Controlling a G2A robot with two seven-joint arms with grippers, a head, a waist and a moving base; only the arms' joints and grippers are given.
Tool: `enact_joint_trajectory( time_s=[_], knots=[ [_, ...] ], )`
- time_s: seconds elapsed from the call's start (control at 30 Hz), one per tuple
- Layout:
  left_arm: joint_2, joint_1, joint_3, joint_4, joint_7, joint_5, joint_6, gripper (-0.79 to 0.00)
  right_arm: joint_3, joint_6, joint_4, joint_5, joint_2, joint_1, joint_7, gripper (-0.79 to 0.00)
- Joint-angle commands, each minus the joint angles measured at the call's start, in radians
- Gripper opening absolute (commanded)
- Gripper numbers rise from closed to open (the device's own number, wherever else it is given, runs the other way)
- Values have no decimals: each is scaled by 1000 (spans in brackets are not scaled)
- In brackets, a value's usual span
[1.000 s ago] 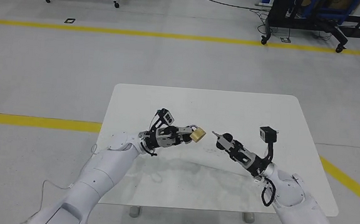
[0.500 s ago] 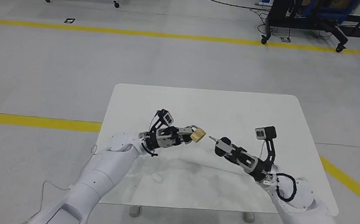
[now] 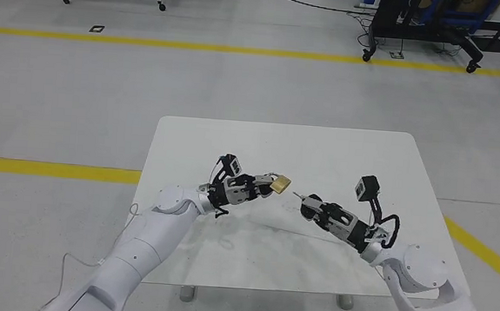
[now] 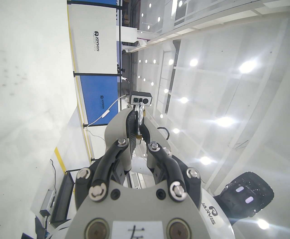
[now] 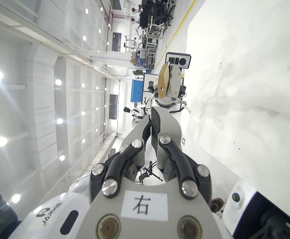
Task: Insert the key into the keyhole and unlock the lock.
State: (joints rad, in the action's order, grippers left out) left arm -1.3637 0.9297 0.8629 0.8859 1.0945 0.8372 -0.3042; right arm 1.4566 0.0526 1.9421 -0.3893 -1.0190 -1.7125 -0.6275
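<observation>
Brass lock (image 3: 277,184) is held clamped in the left gripper (image 3: 263,187) above the table (image 3: 363,155), key (image 3: 298,195) pinched in the closed right gripper (image 3: 310,205) just beside it; a tip misaligned with the keyhole (image 5: 161,88) could be jammed or twisted loose.

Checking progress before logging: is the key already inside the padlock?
No, the key stops short of the padlock, with a clear gap between them in the top view.

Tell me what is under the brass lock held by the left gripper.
The white table lies under the lock, which the left gripper holds above it, not touching. The patch straight below is covered by the lock in the top view, so it cannot be checked.
</observation>
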Motion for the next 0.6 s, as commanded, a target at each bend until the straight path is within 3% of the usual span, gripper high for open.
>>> enact_joint_trajectory(
  time_s=[0.0, 0.57],
  knots=[
    [-1, 0, 2, 0, -3, -8, -2, -785, -16, 19, -6, 4, -3, 13, 22, -785],
    [-10, 7, 16, 9, -25, -67, -17, -785, -53, 71, 0, 33, -12, 25, 98, -785]
  ],
)
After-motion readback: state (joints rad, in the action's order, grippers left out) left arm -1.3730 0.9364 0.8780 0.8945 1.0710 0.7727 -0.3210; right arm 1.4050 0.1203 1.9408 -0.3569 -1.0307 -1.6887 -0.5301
